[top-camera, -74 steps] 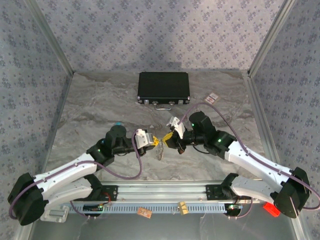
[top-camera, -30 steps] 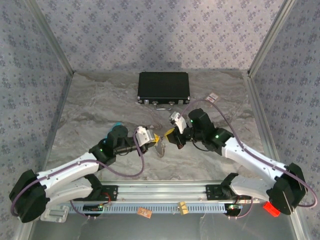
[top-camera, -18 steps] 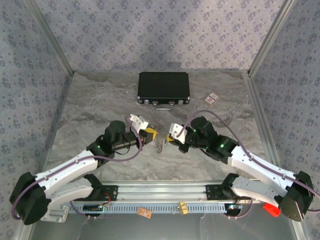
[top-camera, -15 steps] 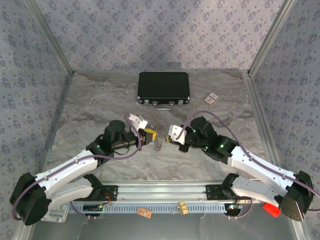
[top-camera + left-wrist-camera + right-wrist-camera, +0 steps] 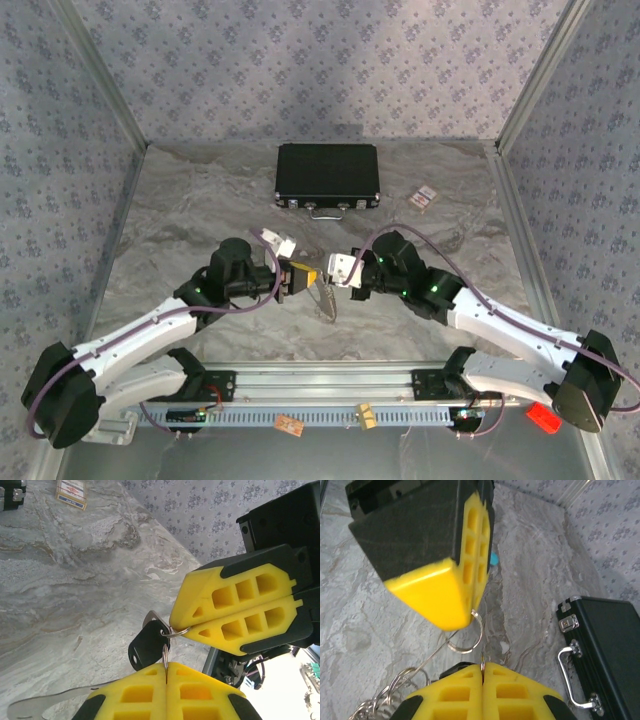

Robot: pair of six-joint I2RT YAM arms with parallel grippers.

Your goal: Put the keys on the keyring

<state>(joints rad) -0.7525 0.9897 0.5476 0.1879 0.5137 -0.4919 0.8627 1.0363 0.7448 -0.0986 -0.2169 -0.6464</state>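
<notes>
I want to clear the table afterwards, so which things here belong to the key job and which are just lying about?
Job in hand: black key, keyring, left tool, right tool.
Lying about: black case, small printed card.

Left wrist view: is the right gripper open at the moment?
No, the right gripper is closed tight, its two yellow halves pressed together and pinching the thin keyring.

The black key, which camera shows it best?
The left wrist view: the black key hangs close and sharp from a small ring. From above it is too small to pick out. The right wrist view gives the ring, but the key is hard to tell.
</notes>
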